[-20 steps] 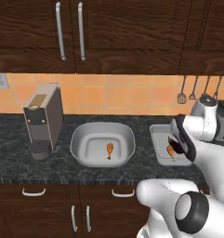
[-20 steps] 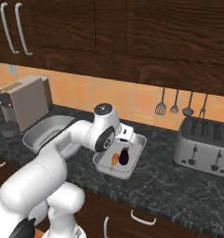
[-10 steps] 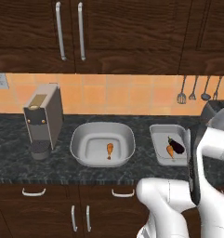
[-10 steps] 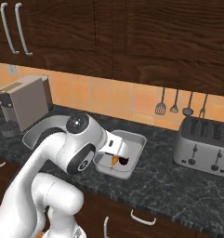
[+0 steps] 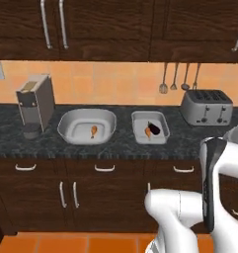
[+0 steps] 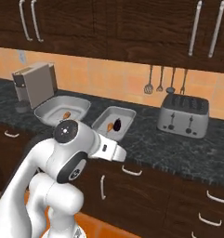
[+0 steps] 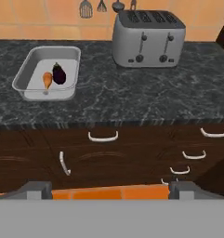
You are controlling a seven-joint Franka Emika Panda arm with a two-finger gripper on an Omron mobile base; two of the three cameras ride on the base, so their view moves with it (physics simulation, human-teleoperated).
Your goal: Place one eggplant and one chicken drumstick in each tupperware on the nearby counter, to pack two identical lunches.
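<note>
Eggplant [image 5: 154,128] sits touching a drumstick [image 5: 147,132] in the shallow tray [image 5: 149,140], so that lunch looks packed. The deep tub [image 5: 87,126] beside it holds one lone drumstick [image 5: 93,131], no eggplant. Pincer [image 7: 108,188] is wide open, holding nothing, well back from the surface [image 5: 115,146]. Risk I'd guess: bumping the toaster [image 5: 206,106] or tray rim when swinging back in. Plenty of bare stone between tray and toaster.

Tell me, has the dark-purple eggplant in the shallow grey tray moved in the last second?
No. The dark-purple eggplant still lies beside the orange-brown drumstick in the grey tray; the camera backed away.
</note>
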